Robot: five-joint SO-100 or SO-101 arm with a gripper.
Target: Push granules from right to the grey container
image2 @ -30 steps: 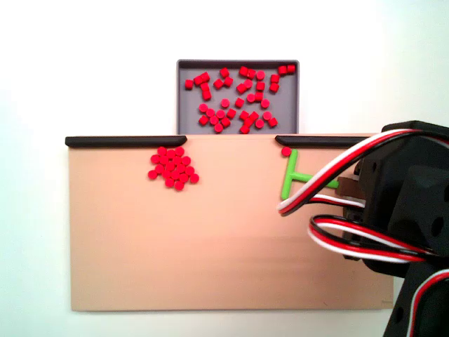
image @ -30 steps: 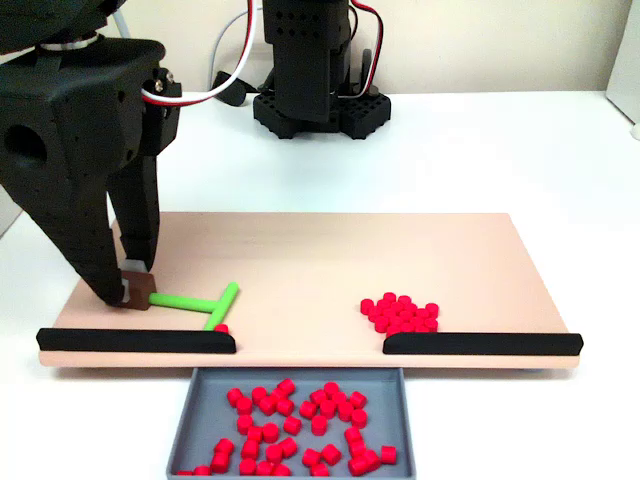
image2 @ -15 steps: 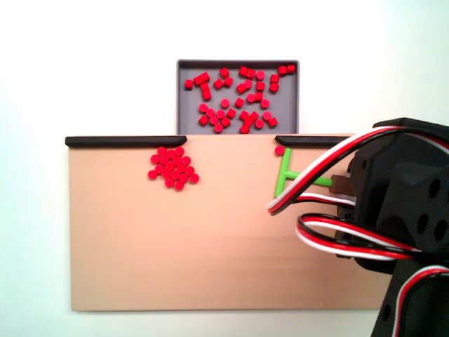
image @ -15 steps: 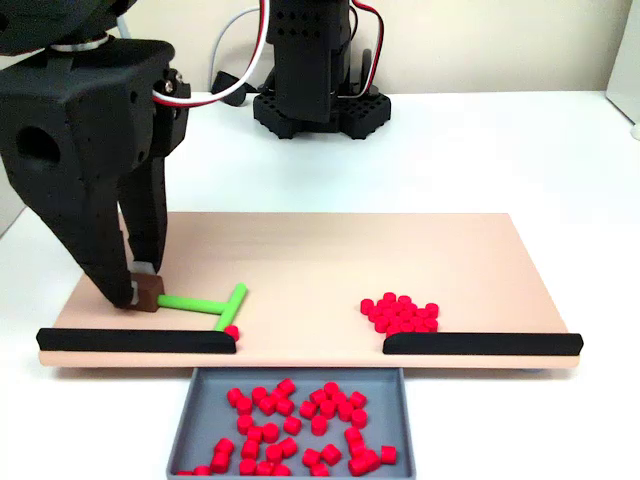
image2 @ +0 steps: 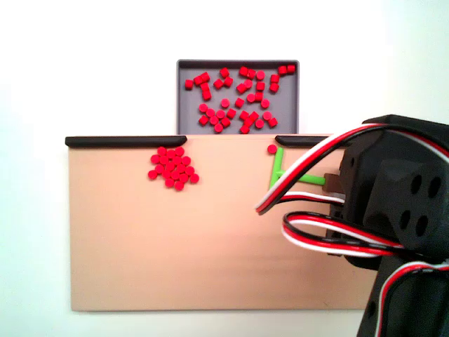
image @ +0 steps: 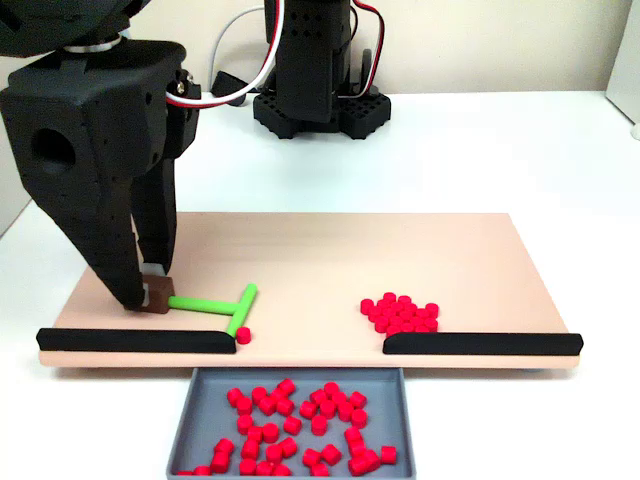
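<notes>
My gripper [image: 148, 297] stands at the left of the tan board [image: 320, 250], shut on the brown handle of the green T-shaped pusher [image: 215, 305]. The pusher's crossbar touches one red granule [image: 243, 336] at the inner end of the left black rail. A pile of granules [image: 400, 313] lies behind the right rail. The grey container [image: 300, 372] sits below the gap between the rails and holds several granules. In the other fixed view, the container [image2: 184, 105] is at the top, the pile [image2: 172, 167] left, the single granule [image2: 271, 149] and pusher [image2: 276, 172] right. The arm hides the gripper's fingers there.
Two black rails [image: 135, 341] [image: 482, 343] line the board's front edge, with a gap over the container. The arm's base [image: 310, 100] stands behind the board on the white table. Red, white and black cables [image2: 309, 161] loop over the board in the other fixed view.
My gripper has slid the pusher toward the gap between the rails. The single granule moved with the crossbar, from behind the rail to its inner end. The pile has not moved.
</notes>
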